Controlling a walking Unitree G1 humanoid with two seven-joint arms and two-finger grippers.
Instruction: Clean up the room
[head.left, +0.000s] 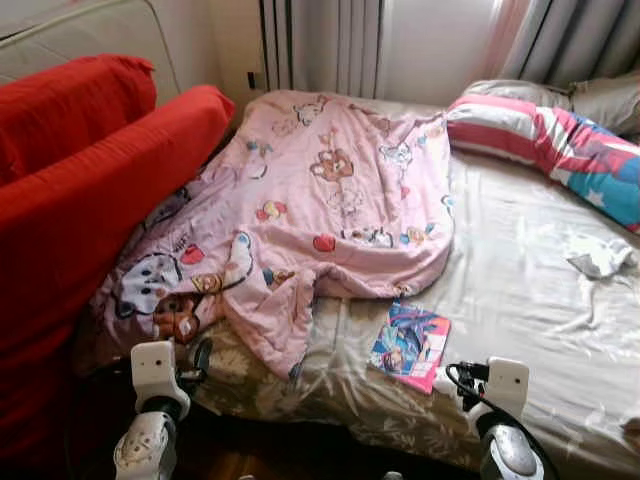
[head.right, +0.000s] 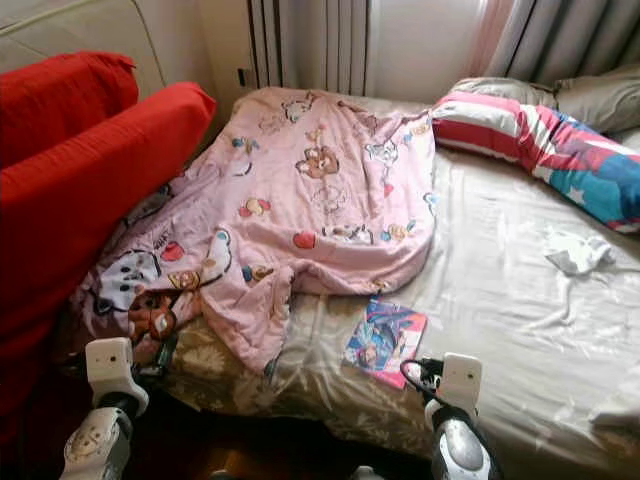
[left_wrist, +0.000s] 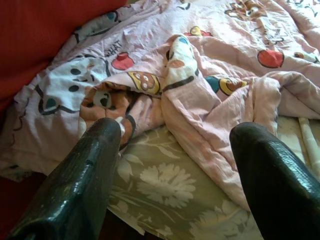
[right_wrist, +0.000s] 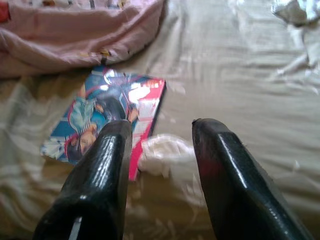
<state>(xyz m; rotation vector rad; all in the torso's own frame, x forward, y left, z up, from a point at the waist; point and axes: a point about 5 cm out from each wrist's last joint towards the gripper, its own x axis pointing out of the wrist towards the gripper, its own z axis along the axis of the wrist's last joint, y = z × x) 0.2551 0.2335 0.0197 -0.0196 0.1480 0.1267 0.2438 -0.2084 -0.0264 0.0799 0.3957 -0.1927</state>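
Both pincers hung wide and empty at the bed's (head.left: 520, 260) near edge, right pincer (right_wrist: 162, 132) beside the book (head.left: 410, 345), left pincer (left_wrist: 175, 150) by the rumpled pink blanket (head.left: 330, 190); flat book risked sliding off.

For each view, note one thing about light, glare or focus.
Left eye view: daylight washes out the curtains. Right wrist view: glare on the glossy book, open right gripper blurred. Left wrist view: pink blanket sharp, open left gripper soft.
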